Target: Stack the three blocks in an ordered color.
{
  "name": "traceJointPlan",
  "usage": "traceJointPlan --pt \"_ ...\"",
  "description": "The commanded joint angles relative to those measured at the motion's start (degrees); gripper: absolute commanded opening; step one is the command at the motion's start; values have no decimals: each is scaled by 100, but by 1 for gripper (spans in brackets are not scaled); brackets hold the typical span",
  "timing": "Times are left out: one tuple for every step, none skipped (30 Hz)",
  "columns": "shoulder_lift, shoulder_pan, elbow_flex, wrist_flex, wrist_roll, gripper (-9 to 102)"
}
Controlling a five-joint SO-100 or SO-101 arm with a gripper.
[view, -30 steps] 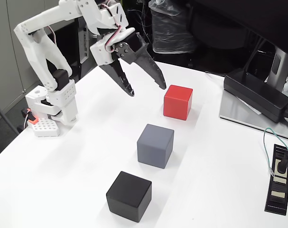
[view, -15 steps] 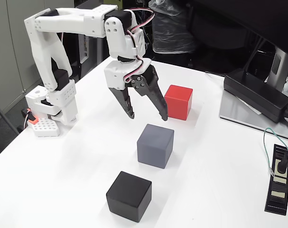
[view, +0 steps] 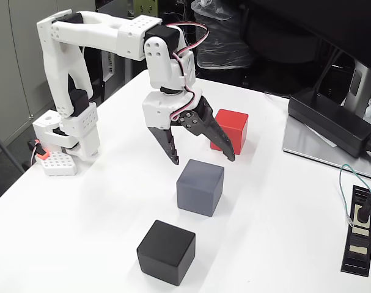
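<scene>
Gripper (view: 203,161) spread wide, empty, hovering just above the grey block (view: 200,187) — mid-row, red block (view: 229,130) far, black block (view: 166,251) near. Advise centring, then descending squarely astride the grey faces before closing.

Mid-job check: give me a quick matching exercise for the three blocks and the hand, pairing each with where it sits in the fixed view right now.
Things:
1. red block
2. grey block
3. black block
4. hand

Places or states:
A. nearest the bottom edge, on the table by itself
B. open, hanging just above the grey block
C. farthest back, partly behind a finger
D. middle of the row, under the fingertips

Pairs: 1-C, 2-D, 3-A, 4-B
</scene>
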Motion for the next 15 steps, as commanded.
traceJointPlan --pt "0 35 -158 -53 9 40" --pt "0 79 -158 -53 9 39" --pt "0 141 -158 -62 18 39" --pt "-9 211 -158 -62 18 39" --pt "-9 272 -167 -70 18 38" --pt "-18 325 -176 -70 18 38" --pt "-44 360 -176 -97 18 38" --pt "-114 369 -176 -167 18 38" --pt "-229 369 -185 -255 18 38" --pt "-360 369 -193 -343 9 38" --pt "-510 396 -193 -439 0 38" --pt "-668 404 -176 -519 -35 38" --pt "-835 404 -176 -571 -44 38" --pt "-976 404 -185 -615 -44 38" --pt "-1099 404 -202 -633 -44 38"
